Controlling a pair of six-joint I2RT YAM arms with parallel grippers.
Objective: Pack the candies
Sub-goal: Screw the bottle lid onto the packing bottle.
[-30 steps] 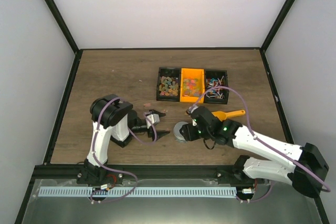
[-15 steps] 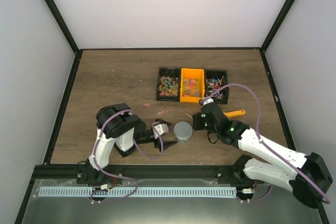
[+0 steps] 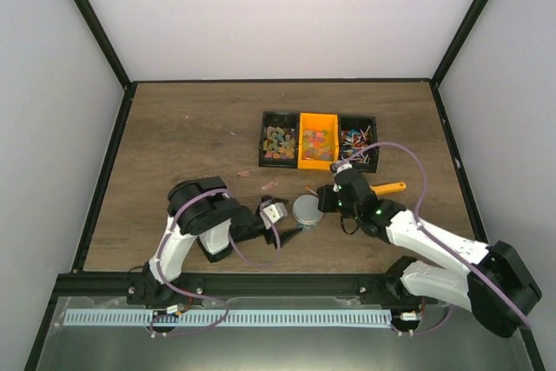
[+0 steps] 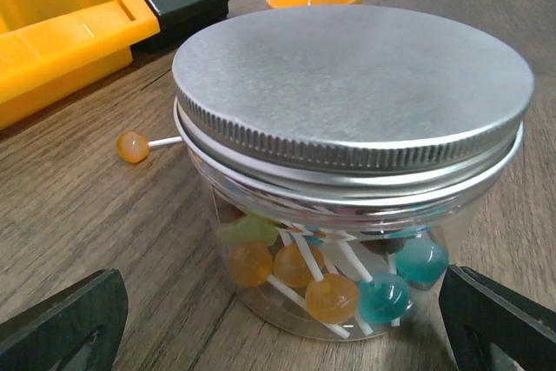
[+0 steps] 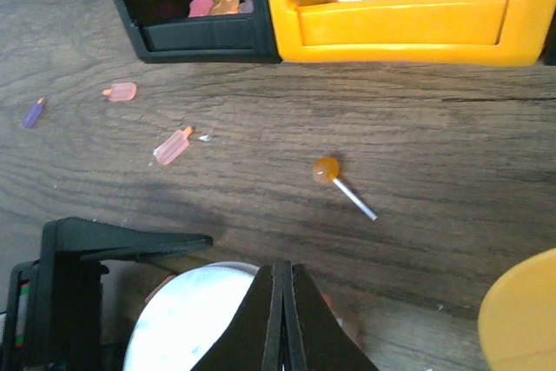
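Note:
A clear jar (image 4: pixel 330 275) with a silver screw lid (image 4: pixel 352 84) holds round lollipop candies. My left gripper (image 4: pixel 278 332) is open, with one black fingertip (image 4: pixel 61 327) on each side of the jar and neither touching it. In the top view the jar (image 3: pixel 307 209) stands between the left gripper (image 3: pixel 291 221) and the right gripper (image 3: pixel 323 202). My right gripper (image 5: pixel 280 268) is shut with nothing in it, its tip above the lid's far edge (image 5: pixel 200 319). More candies fill the three bins (image 3: pixel 318 141). One orange lollipop (image 5: pixel 326 169) lies loose on the table.
A yellow bin (image 5: pixel 400 19) stands between two black bins (image 5: pixel 191 36) beyond the jar. The orange scoop (image 3: pixel 382 188) lies right of the right gripper. Pink candy bits (image 5: pixel 171 146) and a purple one (image 5: pixel 33 112) lie scattered on the wood.
My left arm has swung right until its open fingers straddle the jar. My right gripper has shut and moved from over the lid's middle to its far edge.

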